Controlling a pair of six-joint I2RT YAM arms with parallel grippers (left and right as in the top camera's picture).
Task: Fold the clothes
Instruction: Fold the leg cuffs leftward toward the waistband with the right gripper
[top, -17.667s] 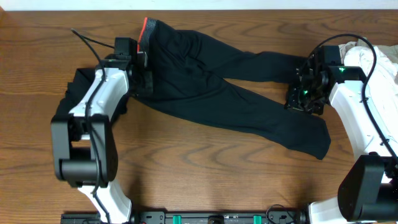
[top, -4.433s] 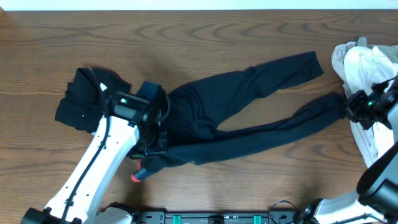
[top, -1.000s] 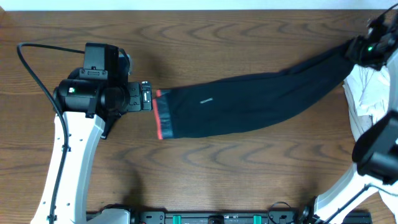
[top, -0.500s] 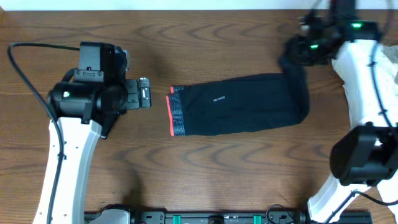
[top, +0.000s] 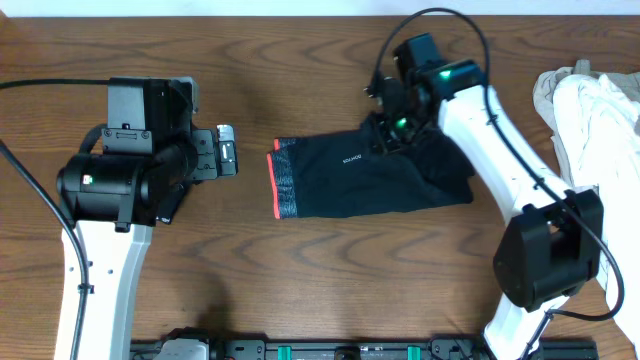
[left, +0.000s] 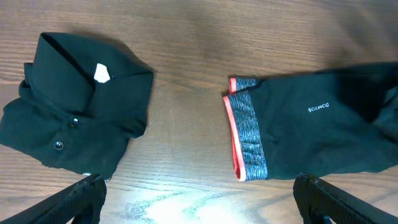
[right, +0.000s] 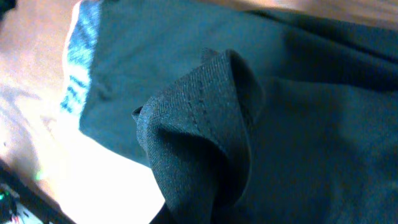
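Top-down overhead, close wrists, shared trousers (top: 340, 185)

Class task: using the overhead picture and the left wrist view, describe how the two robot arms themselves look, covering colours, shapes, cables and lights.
The left arm and the right arm both have smooth white links joined by bulky black rounded joints. Thin black cables loop off each arm, and small green lights glow on the black housings. In the left wrist view, the tips of the jaws are black.

Both arms: white shells, black joint housings. Right arm (top: 500, 140): black cable loop, green LEDs lit. Left arm (top: 95, 260): black cable; left gripper (left: 199, 200) fingers (left: 74, 199) black.
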